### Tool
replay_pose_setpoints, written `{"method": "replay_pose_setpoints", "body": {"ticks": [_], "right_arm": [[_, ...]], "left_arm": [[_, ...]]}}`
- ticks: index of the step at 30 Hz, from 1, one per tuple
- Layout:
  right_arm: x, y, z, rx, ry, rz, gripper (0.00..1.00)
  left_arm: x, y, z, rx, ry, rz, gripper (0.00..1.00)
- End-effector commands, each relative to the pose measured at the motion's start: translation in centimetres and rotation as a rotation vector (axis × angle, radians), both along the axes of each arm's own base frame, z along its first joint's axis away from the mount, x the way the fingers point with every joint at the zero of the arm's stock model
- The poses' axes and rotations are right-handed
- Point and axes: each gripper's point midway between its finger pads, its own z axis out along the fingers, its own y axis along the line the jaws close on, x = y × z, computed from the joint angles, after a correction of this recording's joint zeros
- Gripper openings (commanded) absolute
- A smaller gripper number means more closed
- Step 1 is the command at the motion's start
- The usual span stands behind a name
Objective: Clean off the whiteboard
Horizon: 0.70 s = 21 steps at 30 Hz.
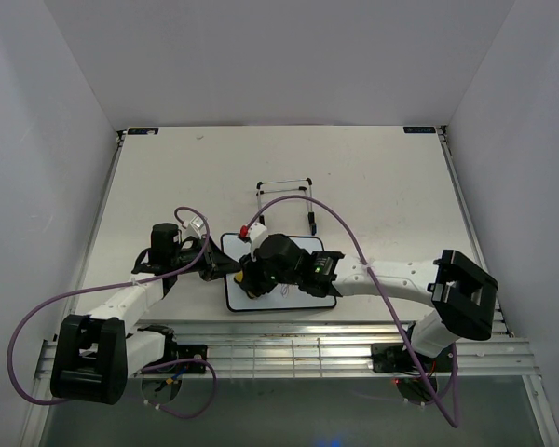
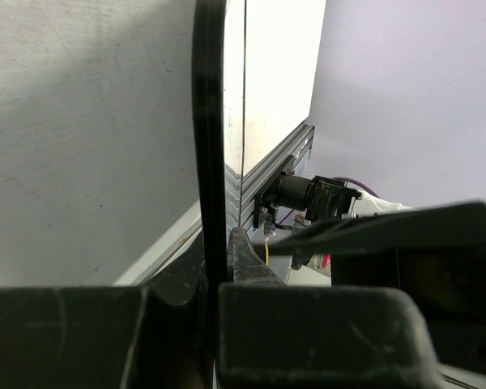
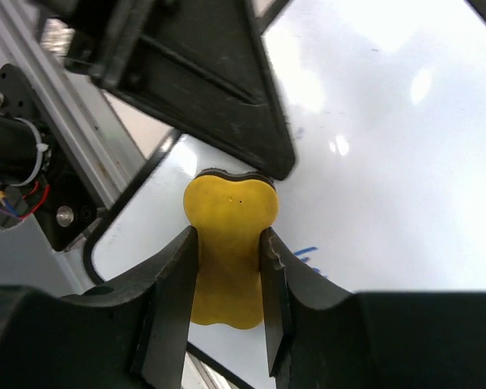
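The whiteboard [image 1: 261, 300] is held up off the table near the front edge, between both arms. My left gripper [image 1: 222, 267] is shut on its left edge; in the left wrist view the black frame [image 2: 209, 162] runs edge-on between the fingers of the gripper [image 2: 219, 251]. My right gripper [image 1: 247, 277] is shut on the yellow peanut-shaped eraser [image 3: 227, 211] and presses it down on the white face [image 3: 373, 162] near the board's left end. The right gripper [image 3: 229, 235] clamps the eraser's waist. A small blue scribble [image 3: 306, 253] shows beside the right finger.
The black wire easel stand [image 1: 284, 186] stands behind the board. My right wrist camera, white with a red cable plug, is above the board's back left corner. Aluminium rails [image 1: 289, 349] run along the near edge. White walls enclose the table on three sides.
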Motion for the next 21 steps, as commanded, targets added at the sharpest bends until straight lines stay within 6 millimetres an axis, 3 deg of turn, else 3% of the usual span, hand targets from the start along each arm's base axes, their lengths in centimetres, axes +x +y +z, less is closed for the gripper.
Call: {"method": "replay_pose_setpoints", "body": {"ticks": [1,6,13,21], "right_arm": [[1.6,-3.5,-3.6,-0.130,0.004,-0.078,0.33],[3.3,-5.3,-4.3,-0.153,0.005,-0.126,0.33],[3.7,-6.0,-4.3,-0.185,0.008,-0.125,0.33],[0.5,-3.1,-2.4,-0.090,0.040,0.019,0.32]], "left_arm": [[0.2,0.0,0.8,0.001,-0.084,-0.020,0.00],[0.1,0.0,0.8,-0.001,-0.084,-0.023,0.00],[0.1,-0.1,0.9,-0.002,-0.088,-0.025,0.00],[0.2,-0.1,0.9,-0.005,-0.086,-0.023,0.00]]}}
